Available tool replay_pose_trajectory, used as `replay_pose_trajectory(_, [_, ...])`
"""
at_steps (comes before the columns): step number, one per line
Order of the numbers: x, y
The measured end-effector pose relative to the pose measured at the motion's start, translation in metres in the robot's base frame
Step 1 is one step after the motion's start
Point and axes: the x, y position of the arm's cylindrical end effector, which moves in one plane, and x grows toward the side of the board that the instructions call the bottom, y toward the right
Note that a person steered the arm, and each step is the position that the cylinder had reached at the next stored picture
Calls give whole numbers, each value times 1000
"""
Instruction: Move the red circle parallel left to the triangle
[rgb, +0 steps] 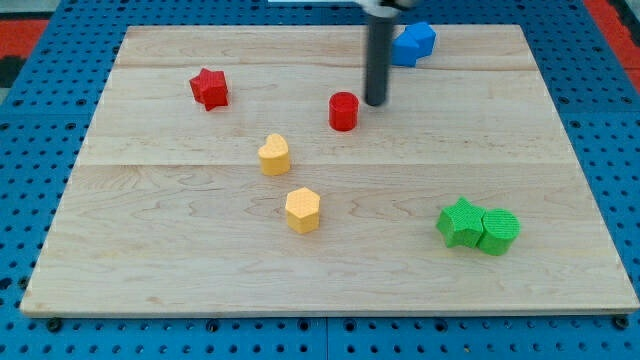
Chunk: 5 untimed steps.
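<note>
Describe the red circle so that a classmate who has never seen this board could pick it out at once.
Start at the wooden board and look to its upper middle, where the dark rod comes down. The red circle sits just to the view's left of my tip. Unlike the red star further to the view's left, it is a plain round cylinder with no points.

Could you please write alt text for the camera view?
My tip sits just right of the red circle block on the wooden board. A blue block lies behind the rod; a red star block lies toward the view's left.
</note>
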Motion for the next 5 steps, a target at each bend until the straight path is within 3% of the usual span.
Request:
replay_pose_trajectory(1, [54,11])
replay_pose_trajectory(2, [32,-61])
replay_pose_trajectory(3, [-23,-111])
replay_pose_trajectory(5, [-24,-148])
